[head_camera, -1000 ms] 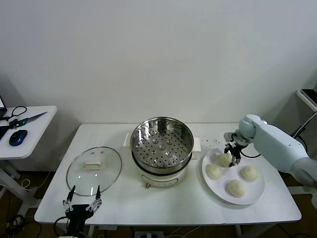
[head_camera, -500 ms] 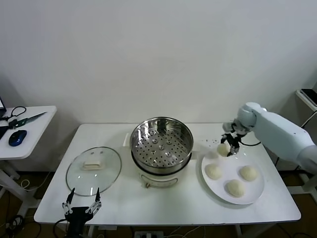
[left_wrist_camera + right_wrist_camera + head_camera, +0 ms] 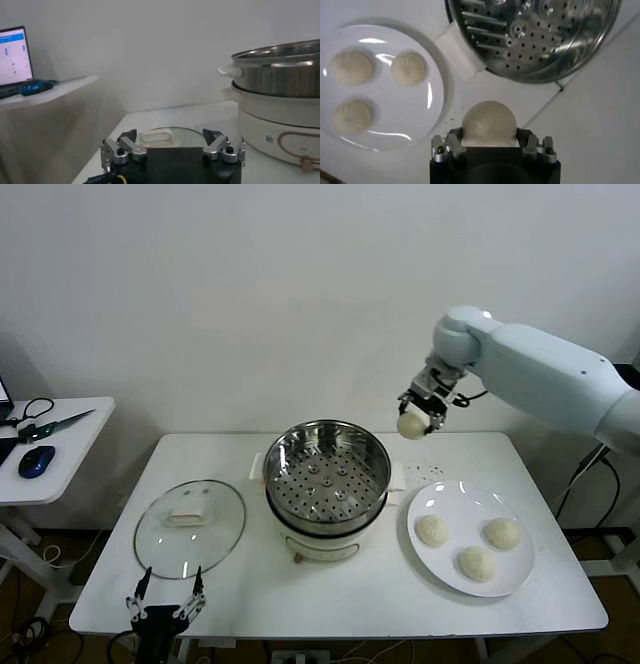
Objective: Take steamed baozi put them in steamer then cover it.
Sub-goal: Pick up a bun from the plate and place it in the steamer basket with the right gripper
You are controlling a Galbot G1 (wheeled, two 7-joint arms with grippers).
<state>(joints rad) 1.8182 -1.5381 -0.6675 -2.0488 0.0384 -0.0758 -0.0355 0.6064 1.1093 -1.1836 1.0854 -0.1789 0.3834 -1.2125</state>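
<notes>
My right gripper (image 3: 413,422) is shut on one steamed baozi (image 3: 410,425) and holds it in the air just right of the steamer's rim. From the right wrist, the same baozi (image 3: 488,123) sits between the jaws of that gripper (image 3: 488,137), above the table beside the steamer (image 3: 535,35). The shiny steamer (image 3: 327,484) stands mid-table with its perforated tray bare. Three more baozi (image 3: 432,530) lie on the white plate (image 3: 519,578). The glass cover (image 3: 190,527) rests flat on the table at the left. My left gripper (image 3: 165,596) hangs open at the front edge, before the cover (image 3: 165,136).
A side table (image 3: 60,444) at the far left carries a blue mouse (image 3: 36,461), cables and scissors. In the left wrist view, a laptop (image 3: 12,57) stands on that side table. Small crumbs lie on the table between steamer and plate. A wall stands close behind the table.
My right gripper lifted one baozi off the plate and carried it up and left toward the steamer. Three baozi are left on the plate. The left arm stayed put.
</notes>
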